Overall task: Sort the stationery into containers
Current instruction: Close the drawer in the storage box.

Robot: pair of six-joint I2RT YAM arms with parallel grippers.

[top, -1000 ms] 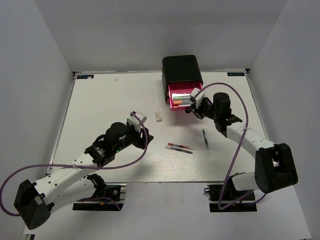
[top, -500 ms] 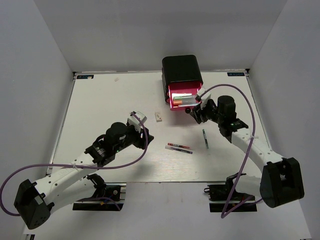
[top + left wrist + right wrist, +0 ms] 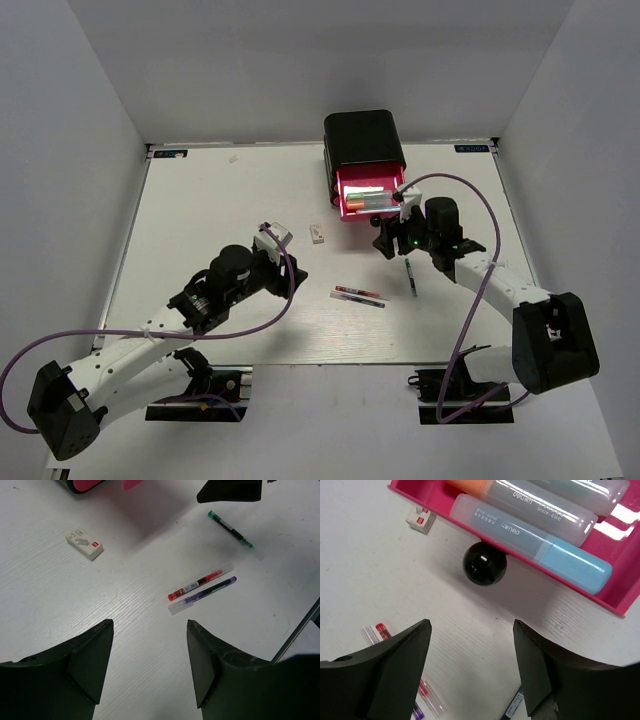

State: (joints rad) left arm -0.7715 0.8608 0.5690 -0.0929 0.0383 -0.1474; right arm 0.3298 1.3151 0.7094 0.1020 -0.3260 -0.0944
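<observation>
The black cabinet (image 3: 363, 140) stands at the back with a pink drawer (image 3: 370, 197) pulled open, holding several stubby markers. In the right wrist view the drawer (image 3: 420, 497) holds a blue-capped marker (image 3: 535, 537) and an orange one (image 3: 470, 485) behind its black knob (image 3: 485, 565). My right gripper (image 3: 385, 241) (image 3: 472, 665) is open and empty just in front of the knob. My left gripper (image 3: 287, 268) (image 3: 150, 655) is open and empty. Ahead of it lie a white eraser (image 3: 84, 544), a red pen (image 3: 196, 584), a purple pen (image 3: 210, 590) and a green pen (image 3: 230, 529).
On the table the eraser (image 3: 318, 235) lies left of the drawer, the two pens (image 3: 358, 295) lie mid-table, and the green pen (image 3: 410, 275) lies under the right arm. White walls enclose the table on three sides.
My right gripper has drawn back from over the open drawer towards the near side and now sits in front of the knob. The left arm has barely moved.
</observation>
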